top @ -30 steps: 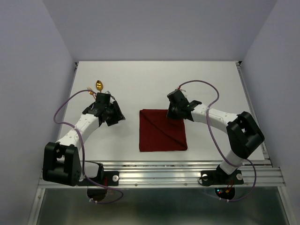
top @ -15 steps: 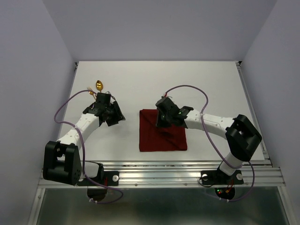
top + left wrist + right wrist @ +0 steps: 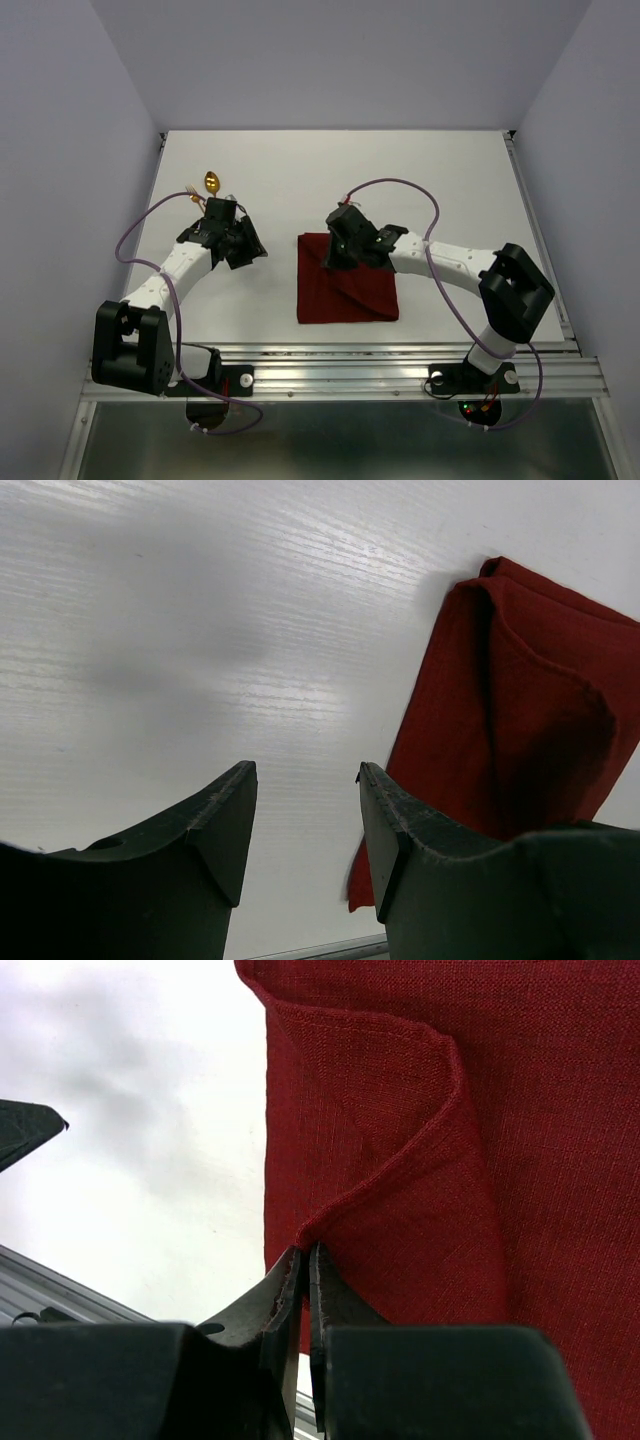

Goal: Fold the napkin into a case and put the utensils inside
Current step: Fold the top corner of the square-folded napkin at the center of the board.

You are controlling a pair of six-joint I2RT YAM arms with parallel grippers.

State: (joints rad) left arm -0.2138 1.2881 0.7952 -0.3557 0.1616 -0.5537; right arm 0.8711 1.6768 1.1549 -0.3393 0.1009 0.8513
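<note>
Left hand (image 3: 241, 250) hovering open, gripping nothing, near the counter's (image 3: 430, 170) left edge. Spoon (image 3: 211, 182) and fork (image 3: 192, 191) lying just behind it, toward the far-left corner. Napkin (image 3: 345, 296) lying to its right, mid-counter near the front edge: dark red, folded. Right hand (image 3: 336, 256) sitting over the napkin's far edge, clamping a raised flap.
</note>
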